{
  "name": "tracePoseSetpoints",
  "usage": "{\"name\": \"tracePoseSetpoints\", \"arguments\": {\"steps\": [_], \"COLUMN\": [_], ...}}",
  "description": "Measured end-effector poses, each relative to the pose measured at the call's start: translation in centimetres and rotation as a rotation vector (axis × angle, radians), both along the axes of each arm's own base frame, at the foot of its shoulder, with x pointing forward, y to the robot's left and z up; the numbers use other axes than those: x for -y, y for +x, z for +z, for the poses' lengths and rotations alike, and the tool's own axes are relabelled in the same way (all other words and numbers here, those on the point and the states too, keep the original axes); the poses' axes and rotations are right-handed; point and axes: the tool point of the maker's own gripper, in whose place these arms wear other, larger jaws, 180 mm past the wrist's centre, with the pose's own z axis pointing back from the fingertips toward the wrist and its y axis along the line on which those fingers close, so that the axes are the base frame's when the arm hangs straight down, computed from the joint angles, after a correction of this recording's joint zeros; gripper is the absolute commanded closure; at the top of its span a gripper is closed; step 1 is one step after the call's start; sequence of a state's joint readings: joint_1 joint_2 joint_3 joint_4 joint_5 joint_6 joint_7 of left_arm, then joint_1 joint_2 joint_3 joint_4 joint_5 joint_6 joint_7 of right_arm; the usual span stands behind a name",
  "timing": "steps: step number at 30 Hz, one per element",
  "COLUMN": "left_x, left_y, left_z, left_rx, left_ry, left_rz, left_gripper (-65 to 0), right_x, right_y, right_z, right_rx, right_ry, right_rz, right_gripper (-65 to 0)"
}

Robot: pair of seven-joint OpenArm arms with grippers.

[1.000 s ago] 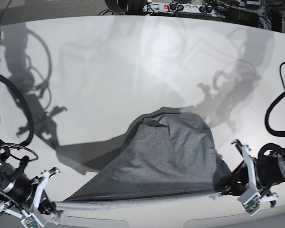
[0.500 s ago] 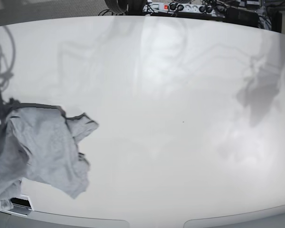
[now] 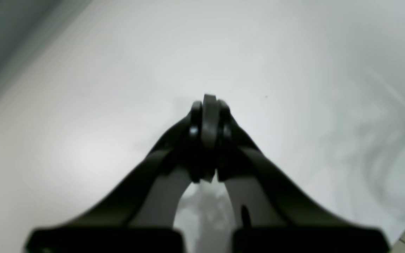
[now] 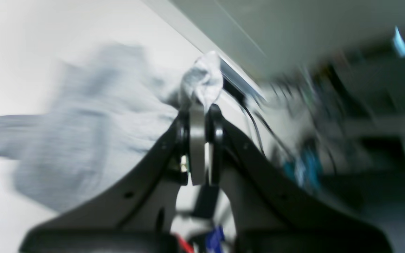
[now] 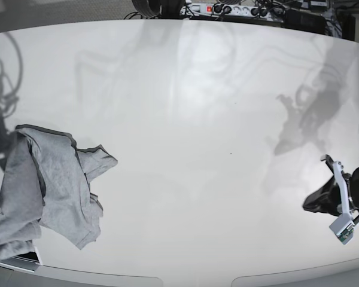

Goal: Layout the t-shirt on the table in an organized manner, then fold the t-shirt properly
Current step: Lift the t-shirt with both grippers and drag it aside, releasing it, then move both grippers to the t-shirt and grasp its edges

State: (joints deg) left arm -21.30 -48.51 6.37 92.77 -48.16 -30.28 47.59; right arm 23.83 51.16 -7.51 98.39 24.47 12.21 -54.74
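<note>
The t-shirt (image 5: 51,185) lies bunched at about eight o'clock on the table (image 5: 191,119) in your base view, a heather-grey heap hard against the left edge with its lower end trailing off toward the near corner. You can see the plain grey side only; one sleeve or flap pokes out toward three o'clock, and a dark seam line runs down the folds. Your right gripper (image 4: 199,105) has its jaws pressed together on a small wad of the grey cloth, which puffs out just above the fingertips in the right wrist view, while the bulk of the garment hangs away toward nine o'clock of that picture, blurred. In the base view that gripper itself is barely visible at the lower left corner, holding up the cloth. Your left gripper (image 3: 209,105) is closed with nothing between its jaws, as the left wrist view shows, and bare white tabletop lies all round it. In the base view you find it (image 5: 314,202) at about four o'clock, near the right edge of the table and well apart from the shirt, with its shadow cast on the surface at eleven o'clock of it. A power strip (image 5: 227,9) and cables sit beyond the far edge at twelve o'clock.
</note>
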Motion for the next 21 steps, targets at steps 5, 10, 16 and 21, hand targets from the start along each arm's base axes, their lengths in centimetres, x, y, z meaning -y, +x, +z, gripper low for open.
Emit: {"name": "tracePoseSetpoints", "arguments": {"steps": [5,10,16,21], "left_x": [1.4,2.4,2.1,1.9], "left_y": [0.6,0.4,0.3,0.2], "left_z": [-2.6,-3.1,-3.4,-3.7], "left_rx": [-0.061,-0.069,-0.081,-0.091], "left_ry": [-0.090,-0.112,-0.091,-0.074], "left_rz": [0.030,0.001,0.005,0.007], "left_gripper": [0.0,0.0,0.0,0.0], "right_x": [2.6,5.0,4.8,-1.7], "right_y": [-0.7,-1.0,-0.4,1.0], "right_z": [-4.0,-4.4,-3.6,-5.6], "right_rx": [-0.130,-0.130,-0.064,-0.086], "right_ry": [0.061,0.033,0.101,0.268], "right_rz": [-0.085,-0.180,-0.207,0.015], "right_gripper": [-6.6,-43.7,-23.2,0.0]}}
